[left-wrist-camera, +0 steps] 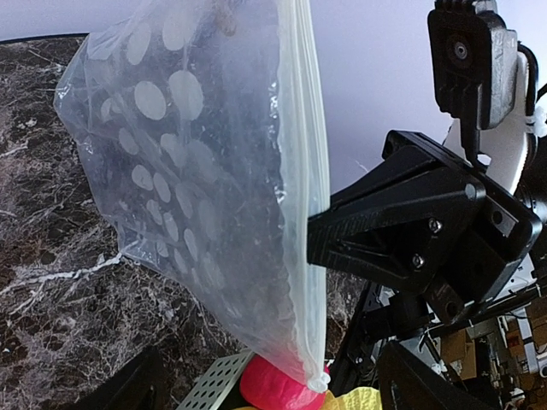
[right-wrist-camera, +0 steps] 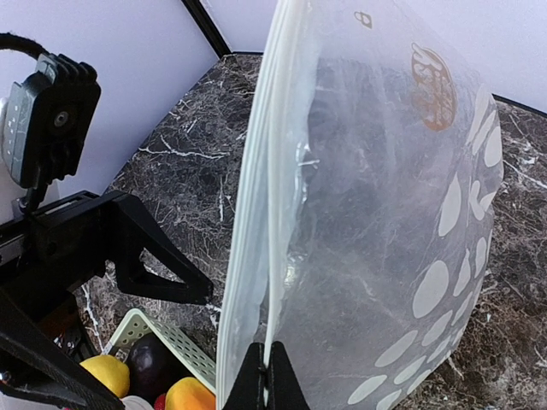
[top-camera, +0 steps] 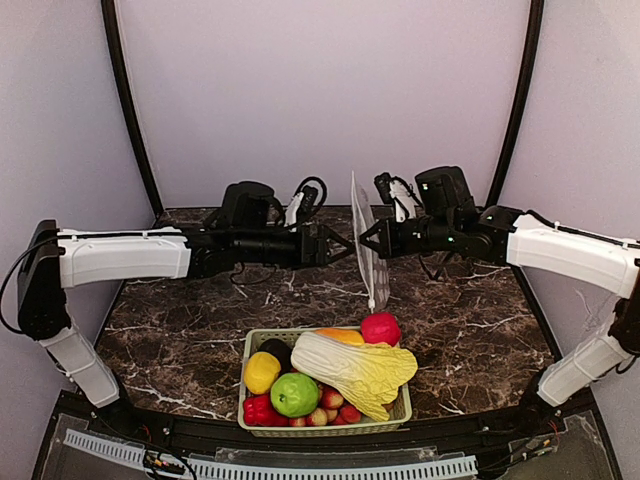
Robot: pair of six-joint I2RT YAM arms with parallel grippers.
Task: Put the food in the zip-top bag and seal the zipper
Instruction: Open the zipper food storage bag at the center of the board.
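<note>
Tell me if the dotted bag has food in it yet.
Empty: the zip-top bag shows only the marble tabletop through its clear sides, and the food lies in the basket.

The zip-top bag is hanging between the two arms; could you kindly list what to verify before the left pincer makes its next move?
1. Right pincer shut on the zip-top bag edge: ok.
2. Left pincer open, beside the bag: ok.
3. Bag lifted clear of the table: ok.
4. Zipper layers parted enough to catch one: cannot tell.
5. Produce inside the bag: not ok; the cabbage, green apple and the rest lie in the basket.
</note>
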